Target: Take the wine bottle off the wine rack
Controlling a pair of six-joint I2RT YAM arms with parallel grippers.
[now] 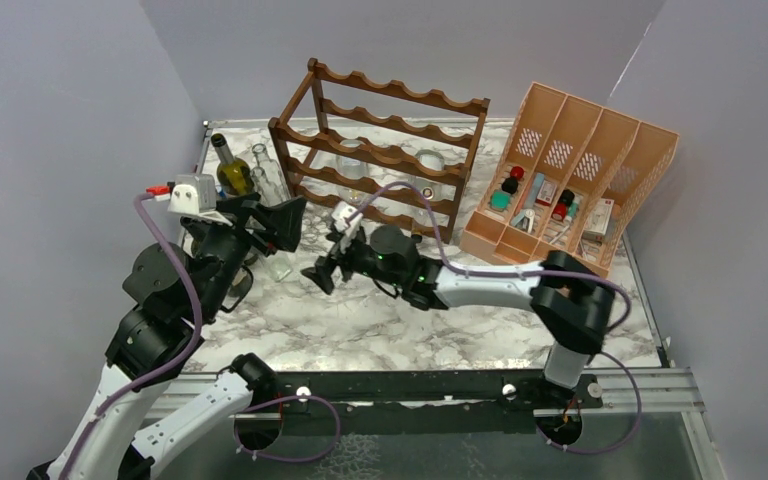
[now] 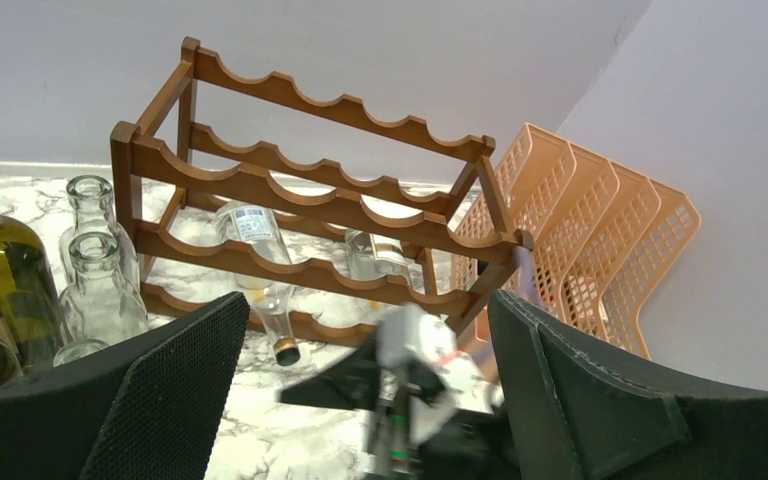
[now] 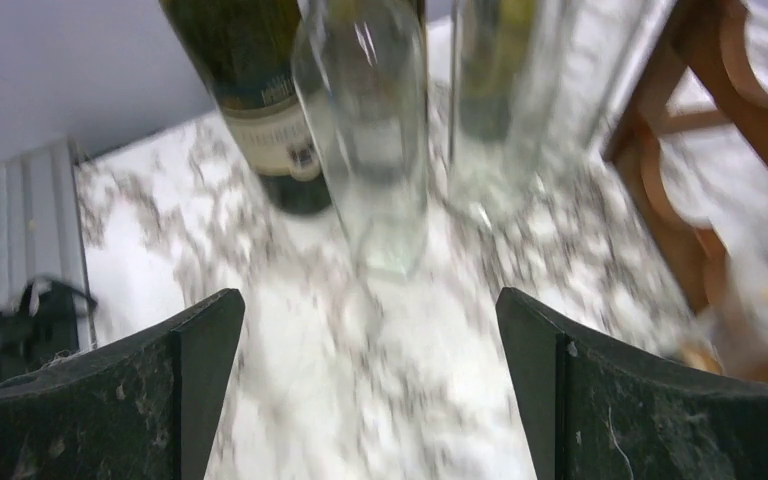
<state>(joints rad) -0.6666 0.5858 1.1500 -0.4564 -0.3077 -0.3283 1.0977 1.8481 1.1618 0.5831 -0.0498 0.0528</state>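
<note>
The dark brown wine rack [image 1: 380,140] stands at the back of the marble table. Two clear bottles lie in its lower tiers. In the left wrist view one [image 2: 253,245] points its dark-capped neck out of the front of the rack [image 2: 310,190], and the other [image 2: 380,255] lies to its right. My left gripper [image 1: 278,228] is open and empty, left of the rack's front and facing it [image 2: 368,300]. My right gripper [image 1: 325,265] is open and empty, low over the table in front of the rack. In its own blurred view it [image 3: 368,300] faces the standing bottles.
A green wine bottle [image 1: 230,170] and clear empty bottles [image 1: 265,170] stand left of the rack, close to my left arm. A peach-orange divided organiser [image 1: 570,180] with small items stands to the right. Grey walls enclose the back and both sides.
</note>
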